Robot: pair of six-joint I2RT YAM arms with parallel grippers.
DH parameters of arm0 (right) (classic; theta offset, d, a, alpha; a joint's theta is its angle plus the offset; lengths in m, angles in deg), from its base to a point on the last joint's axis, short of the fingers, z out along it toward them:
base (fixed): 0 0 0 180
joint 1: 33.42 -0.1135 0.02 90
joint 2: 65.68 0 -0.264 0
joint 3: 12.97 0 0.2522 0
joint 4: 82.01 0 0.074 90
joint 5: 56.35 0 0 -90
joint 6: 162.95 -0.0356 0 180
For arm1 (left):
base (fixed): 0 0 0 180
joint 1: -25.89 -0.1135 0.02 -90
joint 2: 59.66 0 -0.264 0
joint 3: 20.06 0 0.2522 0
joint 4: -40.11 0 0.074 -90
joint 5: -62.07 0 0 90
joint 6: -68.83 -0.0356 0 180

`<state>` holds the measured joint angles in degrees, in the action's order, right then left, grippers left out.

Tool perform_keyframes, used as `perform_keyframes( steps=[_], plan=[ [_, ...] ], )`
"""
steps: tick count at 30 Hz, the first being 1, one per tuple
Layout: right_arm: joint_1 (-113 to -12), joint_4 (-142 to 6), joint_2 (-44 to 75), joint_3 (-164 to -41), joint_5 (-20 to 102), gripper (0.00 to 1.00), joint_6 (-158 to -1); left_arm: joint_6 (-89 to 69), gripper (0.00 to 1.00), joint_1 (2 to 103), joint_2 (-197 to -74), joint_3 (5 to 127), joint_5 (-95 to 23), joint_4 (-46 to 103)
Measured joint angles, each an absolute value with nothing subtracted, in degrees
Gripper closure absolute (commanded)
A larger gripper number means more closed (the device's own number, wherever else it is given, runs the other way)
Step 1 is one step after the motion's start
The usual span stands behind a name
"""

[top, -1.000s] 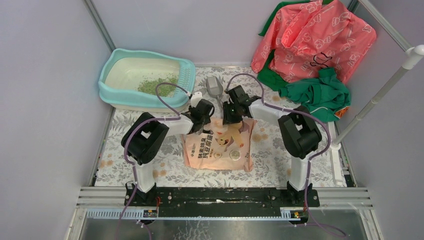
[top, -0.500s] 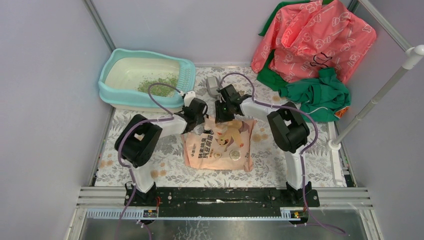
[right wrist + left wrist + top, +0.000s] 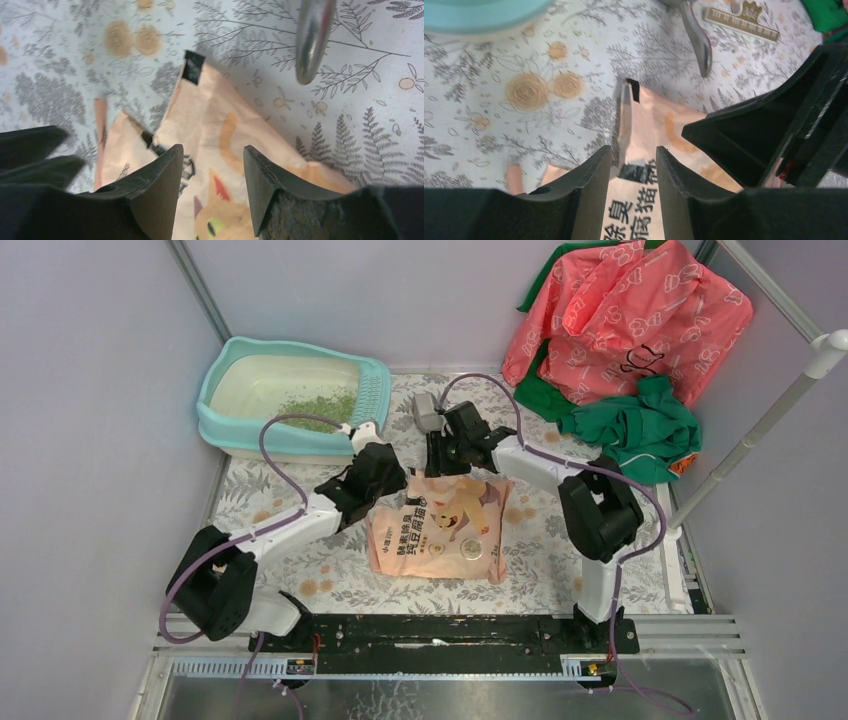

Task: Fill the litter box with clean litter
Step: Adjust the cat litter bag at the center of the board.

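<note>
Litter box (image 3: 250, 440) is sitting barely filled while left gripper (image 3: 633, 150) and right gripper (image 3: 212, 150) are hovering, fingers parted, over the bag (image 3: 440, 530); a lopsided pinch could spill its contents.

Looks like I'm working in a lab test cell dressed up like someone's home. There are plain grey panel walls (image 3: 90, 440), bare aluminium frame posts (image 3: 200, 290) and a black mounting rail (image 3: 440, 632) along the near edge. Inside sit the homey bits: floral tablecloth (image 3: 540, 570), heap of clothes (image 3: 620, 330), litter box (image 3: 295, 445).
</note>
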<state>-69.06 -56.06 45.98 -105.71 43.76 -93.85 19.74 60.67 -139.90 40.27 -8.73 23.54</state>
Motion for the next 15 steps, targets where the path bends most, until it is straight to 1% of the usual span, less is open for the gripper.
perform_keyframes(
  steps=[6,11,15],
  plan=[
    [-72.43,-52.59,40.1,-104.51,41.66,0.44,-92.82,22.58,0.53,65.96,-138.0,37.71,-8.73,21.88],
    [-74.96,-52.02,29.34,-92.42,40.02,0.44,-93.81,23.56,0.51,68.52,-141.81,37.16,-7.75,21.46],
    [-75.7,-51.28,19.42,-82.7,39.36,0.43,-95.78,23.01,0.51,67.78,-148.84,40.92,-4.99,19.12]
  ],
)
